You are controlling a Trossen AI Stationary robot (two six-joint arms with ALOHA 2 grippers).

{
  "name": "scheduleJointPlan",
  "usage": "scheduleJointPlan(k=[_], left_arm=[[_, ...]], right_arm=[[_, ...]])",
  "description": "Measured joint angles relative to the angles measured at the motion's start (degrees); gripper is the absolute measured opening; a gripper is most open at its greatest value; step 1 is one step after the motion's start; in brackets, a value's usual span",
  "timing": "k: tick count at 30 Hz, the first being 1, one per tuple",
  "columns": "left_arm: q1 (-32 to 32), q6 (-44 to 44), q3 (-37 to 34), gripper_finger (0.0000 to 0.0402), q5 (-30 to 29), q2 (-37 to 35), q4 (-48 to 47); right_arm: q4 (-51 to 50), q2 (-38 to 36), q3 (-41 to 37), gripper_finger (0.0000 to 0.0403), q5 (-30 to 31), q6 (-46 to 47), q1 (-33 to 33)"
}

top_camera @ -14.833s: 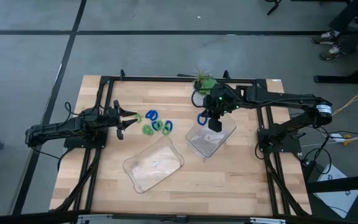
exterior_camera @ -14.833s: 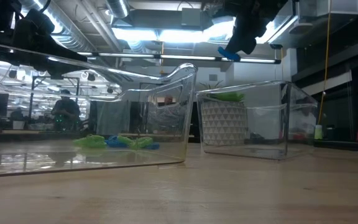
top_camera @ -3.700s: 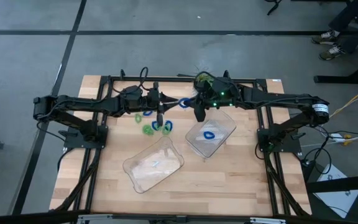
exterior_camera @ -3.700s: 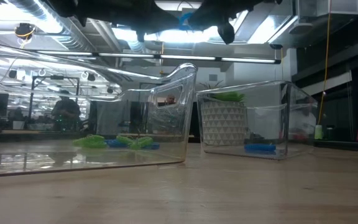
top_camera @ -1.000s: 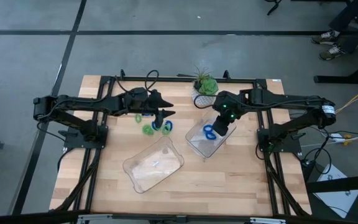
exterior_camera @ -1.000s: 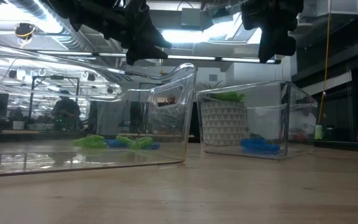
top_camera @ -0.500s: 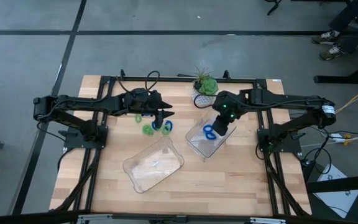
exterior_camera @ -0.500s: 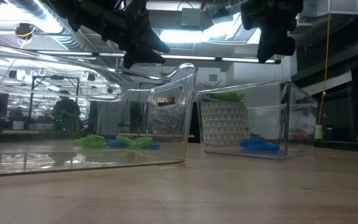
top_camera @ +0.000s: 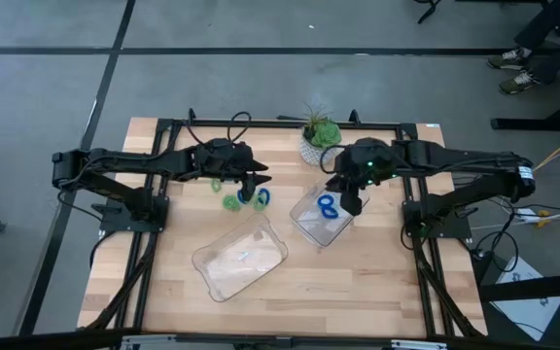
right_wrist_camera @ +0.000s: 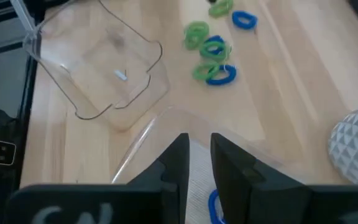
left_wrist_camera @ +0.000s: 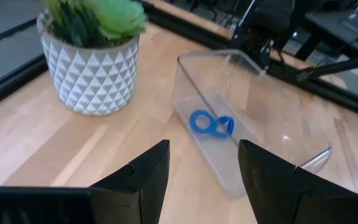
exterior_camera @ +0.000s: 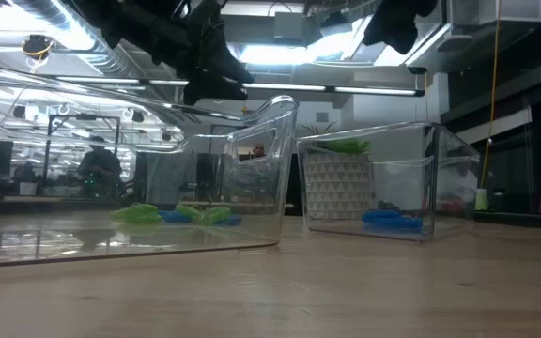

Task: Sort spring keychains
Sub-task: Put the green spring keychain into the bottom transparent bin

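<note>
Spring keychains (top_camera: pixel 244 196): green and blue pile loose on the worktop (top_camera: pixel 358 282), two blue ones (top_camera: pixel 328 206) already in the right-hand clear tray (top_camera: pixel 302 226); other tray (top_camera: pixel 241 256) looks empty. Left claw (top_camera: pixel 259 182) partly open, empty, hovering at the pile. Right claw (top_camera: pixel 351 206) above the filled tray, fingers nearly together, grasping nothing. Next pick: drop straight down on a single loop at the pile's edge, avoid snagging neighbours, green to the empty tray.
</note>
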Motion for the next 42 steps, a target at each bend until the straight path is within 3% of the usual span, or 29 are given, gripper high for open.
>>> scheduleJointPlan(k=[4, 9, 17, 29, 36, 42], left_arm=[[0.0, 0.0, 0.0, 0.0185, 0.0, 0.0, -2.7], [0.0, 0.0, 0.0, 0.0184, 0.0, 0.0, -4.4], [0.0, 0.0, 0.0, 0.0185, 0.0, 0.0, -4.8], [0.0, 0.0, 0.0, 0.0185, 0.0, 0.0, -4.9], [0.0, -0.1, 0.0, 0.0185, 0.0, 0.0, -4.9], [0.0, -0.1, 0.0, 0.0185, 0.0, 0.0, -6.4]], right_arm=[[4.9, -4.7, -3.8, 0.0067, -3.0, -1.9, 0.0], [25.7, -16.7, -20.3, 0.0067, -8.6, 2.6, 0.0], [49.7, -30.8, -38.8, 0.0067, -10.8, 7.1, 0.0], [75.6, -44.5, -59.2, 0.0067, -12.1, 5.8, 0.0], [79.6, -53.5, -65.8, 0.0067, -12.0, 3.6, 0.0], [71.8, -60.8, -68.0, 0.0067, -10.4, 2.6, 0.0]])
